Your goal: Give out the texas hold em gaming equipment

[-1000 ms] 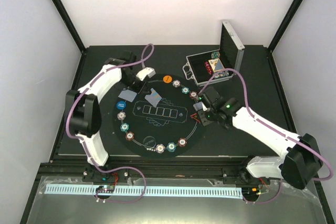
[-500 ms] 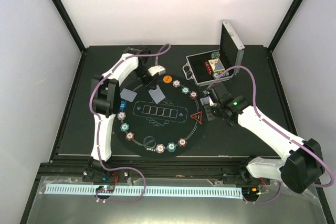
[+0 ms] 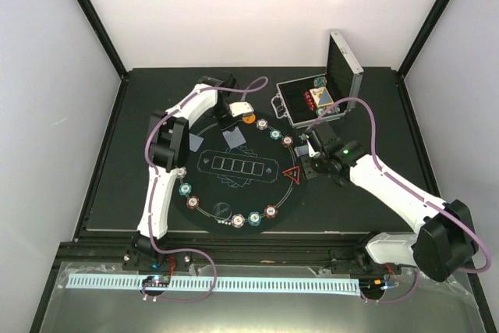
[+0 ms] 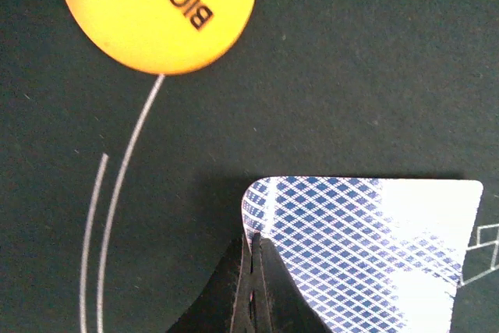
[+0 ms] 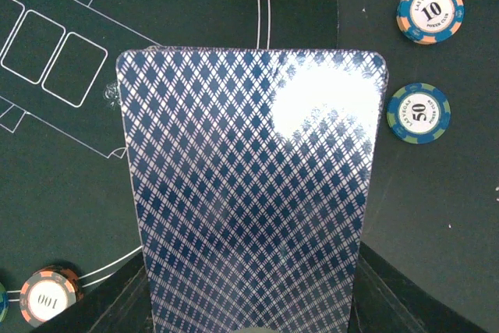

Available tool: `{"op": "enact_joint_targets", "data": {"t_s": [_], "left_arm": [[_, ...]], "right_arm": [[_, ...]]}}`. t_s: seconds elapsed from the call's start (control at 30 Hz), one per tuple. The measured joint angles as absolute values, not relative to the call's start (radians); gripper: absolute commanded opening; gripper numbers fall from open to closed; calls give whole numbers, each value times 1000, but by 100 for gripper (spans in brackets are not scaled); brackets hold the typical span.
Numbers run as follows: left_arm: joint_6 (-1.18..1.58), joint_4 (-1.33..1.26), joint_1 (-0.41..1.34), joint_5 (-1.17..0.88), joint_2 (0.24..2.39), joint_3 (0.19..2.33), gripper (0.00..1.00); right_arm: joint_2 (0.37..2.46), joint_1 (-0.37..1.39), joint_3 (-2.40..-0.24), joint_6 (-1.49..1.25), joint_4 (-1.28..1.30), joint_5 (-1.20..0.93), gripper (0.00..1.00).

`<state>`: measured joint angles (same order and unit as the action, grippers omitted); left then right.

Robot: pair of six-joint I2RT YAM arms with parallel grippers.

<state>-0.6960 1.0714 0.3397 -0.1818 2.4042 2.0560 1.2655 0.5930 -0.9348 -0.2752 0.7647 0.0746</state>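
Note:
My right gripper (image 5: 249,306) is shut on the two side edges of grey-blue-backed playing cards (image 5: 249,185), held flat over the right rim of the round black mat (image 3: 234,193) near the red triangle marker (image 3: 293,175). Poker chips lie below it: a 10 chip (image 5: 430,11), a 50 chip (image 5: 419,112) and a red-brown chip (image 5: 48,298). My left gripper (image 4: 253,241) is shut, its tips at the corner of a card (image 4: 366,247) lying face down on the mat. The card's corner is between its jaws. The orange disc (image 4: 156,9) lies just beyond. From above, the left gripper (image 3: 234,124) is at the mat's far side.
The open silver case (image 3: 320,99) stands at the back right, close behind my right arm. Several chips ring the mat, among them a red-brown chip (image 3: 270,210) at the near edge. Another card (image 3: 191,142) lies at the mat's left, beside the left arm.
My left arm has swung right toward the orange disc, and the card under it has shifted slightly up and right. My right gripper drew back a little to the right with its cards.

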Motion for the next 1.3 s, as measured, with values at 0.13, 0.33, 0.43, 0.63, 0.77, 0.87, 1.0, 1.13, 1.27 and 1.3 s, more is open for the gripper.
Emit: {"op": "enact_joint_targets", "data": {"t_s": [0.13,0.33,0.43,0.63,0.77,0.87,1.0,1.13,1.27,1.3], "left_arm": [[-732,1015,348,-146,2405,2058,2],[-789,917,349,-92,2405,2058,3],[-824,874,349,-62,2405,2059,6],[-869,807,349,-27,2413,2059,13],[-886,769,352,-22,2418,2059,19],[-893,744,358,-22,2418,2059,25],[-896,726,368,-21,2418,2059,34],[-883,723,369,-3,2418,2059,42],[-839,722,370,16,2416,2058,50],[-822,714,370,20,2409,2049,51]], "right_arm": [[1275,593,-935,-275,761,68,53],[1300,592,-935,-274,754,65,54],[1303,589,-935,-272,754,62,53],[1304,586,-935,-271,748,56,53],[1307,583,-935,-271,746,49,54],[1308,581,-935,-271,747,47,54],[1308,581,-935,-270,747,44,54],[1308,581,-935,-267,747,43,54],[1308,581,-935,-259,747,39,54],[1308,581,-935,-255,747,38,54]]}}
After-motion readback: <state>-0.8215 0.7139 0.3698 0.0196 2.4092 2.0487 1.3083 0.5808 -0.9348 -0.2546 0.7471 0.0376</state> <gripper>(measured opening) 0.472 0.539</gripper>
